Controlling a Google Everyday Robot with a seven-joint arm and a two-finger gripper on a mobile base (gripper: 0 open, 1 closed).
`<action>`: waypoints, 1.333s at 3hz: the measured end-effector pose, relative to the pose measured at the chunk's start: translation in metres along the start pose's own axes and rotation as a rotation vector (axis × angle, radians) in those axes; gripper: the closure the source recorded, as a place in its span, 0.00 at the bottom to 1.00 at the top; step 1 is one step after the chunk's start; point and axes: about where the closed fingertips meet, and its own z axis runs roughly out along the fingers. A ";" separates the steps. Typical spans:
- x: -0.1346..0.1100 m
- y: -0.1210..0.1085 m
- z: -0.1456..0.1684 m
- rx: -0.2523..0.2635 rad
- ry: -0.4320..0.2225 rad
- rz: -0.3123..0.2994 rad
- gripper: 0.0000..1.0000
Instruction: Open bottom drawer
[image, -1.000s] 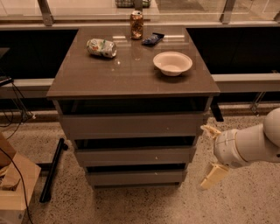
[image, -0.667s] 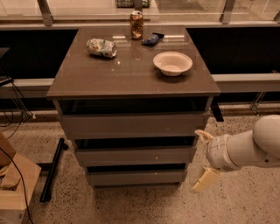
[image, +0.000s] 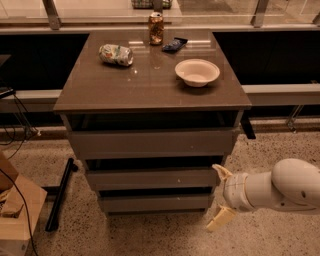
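Hovering at the drawer's right end

Nearest the camera, the white arm (image: 280, 190) comes in from the right, low over the speckled floor (image: 150, 235). Its gripper (image: 220, 196) sits just beside the right end of the cabinet, level with the bottom drawer (image: 155, 203). The two pale fingers (image: 220, 218) are spread wide, one above the other, with nothing between them. The upper one points toward the right end of the middle drawer (image: 150, 178), and the lower one hangs just below and right of the bottom drawer's corner. Whether either finger touches the cabinet cannot be told.

At the left edge stands a cardboard box (image: 15, 220), and a black bar (image: 60, 195) lies on the floor between it and the cabinet.

The bottom drawer is the lowest and narrowest of three stepped fronts. It is a flat grey-brown panel with no handle, with a dark strip of shadow above it. Over the middle drawer comes the top drawer (image: 150, 143), the widest.

On the glossy top (image: 150, 85) rest a white bowl (image: 197, 72) at the right and a crushed can (image: 116, 54) at the left. Farther back stand an upright can (image: 156, 28) and, just right of it, a dark blue packet (image: 175, 44).
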 end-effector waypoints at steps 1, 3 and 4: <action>0.018 0.003 0.027 0.016 -0.048 0.049 0.00; 0.040 0.004 0.062 -0.012 -0.091 0.089 0.00; 0.042 0.004 0.066 -0.007 -0.067 0.094 0.00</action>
